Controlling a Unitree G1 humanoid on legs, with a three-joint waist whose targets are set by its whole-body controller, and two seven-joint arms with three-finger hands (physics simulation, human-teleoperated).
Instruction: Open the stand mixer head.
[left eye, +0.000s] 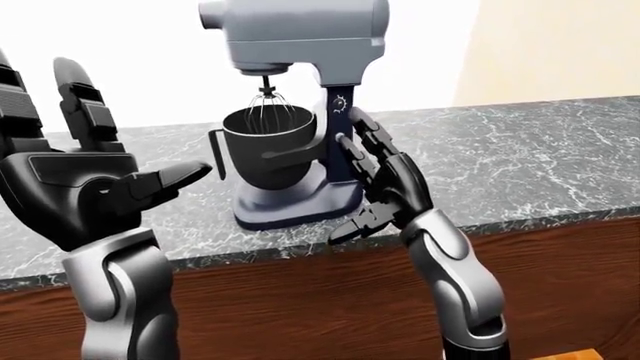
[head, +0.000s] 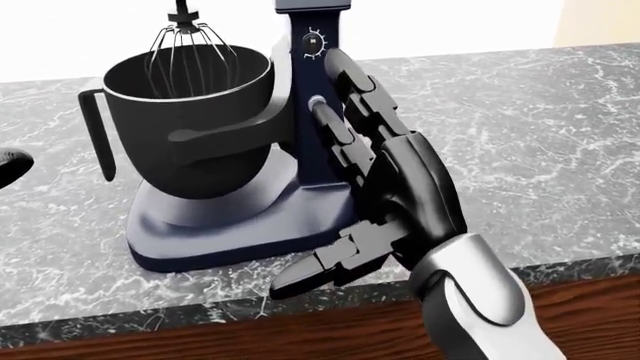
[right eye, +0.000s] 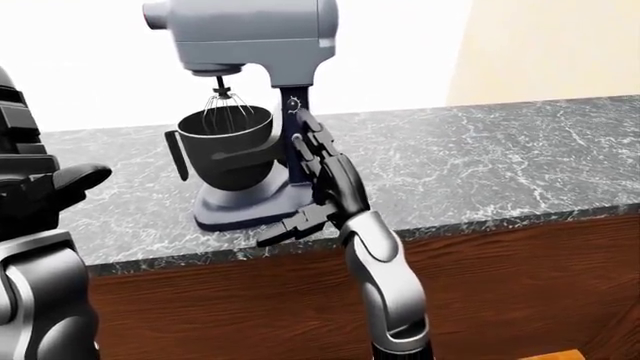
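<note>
Left-eye view: mixer (left eye: 295, 112) on the counter (left eye: 520, 165), head (left eye: 300, 34) not yet tilted up.

From left to right: the left hand (left eye: 75, 187) is raised and released, well apart from the mixer; the right hand (head: 385, 180) lies with spread fingers against the column, grasping nothing. I think it should find the lock lever (head: 318, 106) first, then lift the head slowly.
</note>
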